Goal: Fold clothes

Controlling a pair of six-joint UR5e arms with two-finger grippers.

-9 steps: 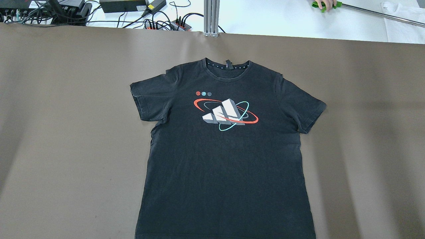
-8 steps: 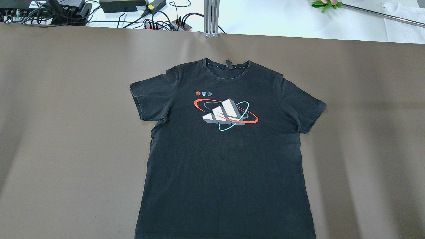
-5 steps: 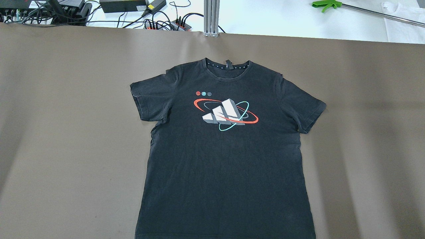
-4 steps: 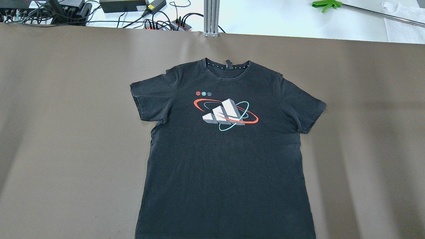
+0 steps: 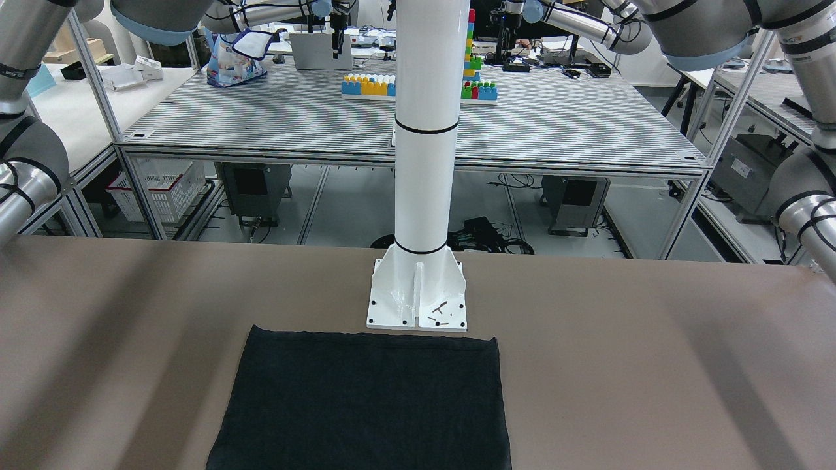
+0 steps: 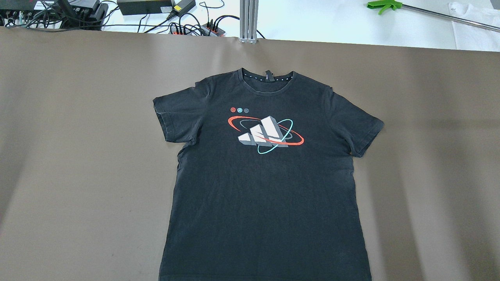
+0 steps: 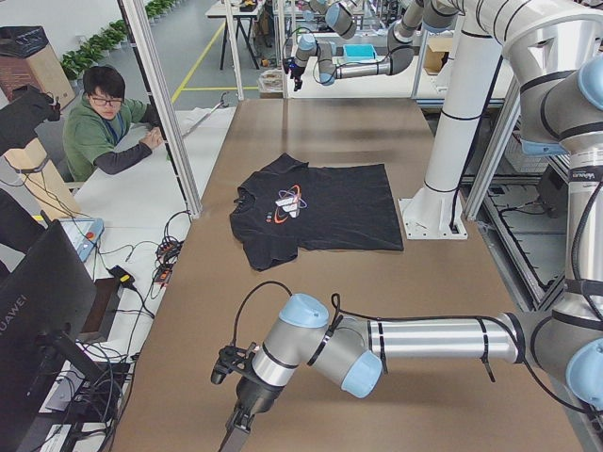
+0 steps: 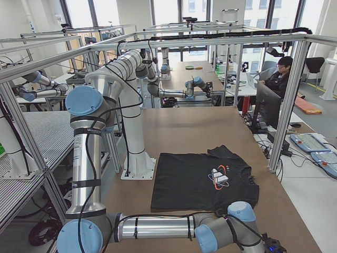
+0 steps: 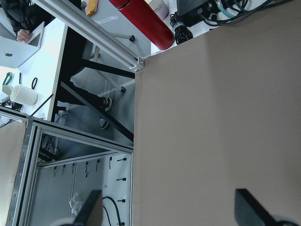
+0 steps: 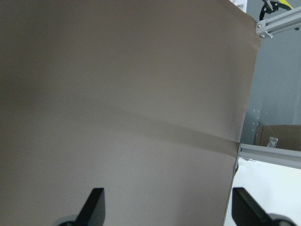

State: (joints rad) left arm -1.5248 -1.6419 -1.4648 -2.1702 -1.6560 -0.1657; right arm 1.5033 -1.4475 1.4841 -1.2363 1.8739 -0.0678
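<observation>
The clothes are one black T-shirt [image 6: 265,175] with a white, red and teal chest print, lying flat and face up on the brown table [image 6: 78,136], collar at the far side. Its plain hem end [image 5: 366,398] shows in the front-facing view, next to the white pillar's base plate [image 5: 417,297]. It also shows in the side views [image 7: 316,202] [image 8: 202,182]. My left gripper [image 9: 170,211] is open and empty over bare table near the table's left end. My right gripper [image 10: 168,207] is open and empty over bare table near the right end. Neither touches the shirt.
An aluminium post [image 6: 249,19] stands at the far table edge behind the collar. Cables and power bricks [image 6: 148,7] lie at the far left. A green-handled rod [image 6: 384,5] lies at the far right. An operator [image 7: 99,127] sits beyond that far edge.
A person's hand that held the green handle at the far right has left the view. The T-shirt has not moved.
</observation>
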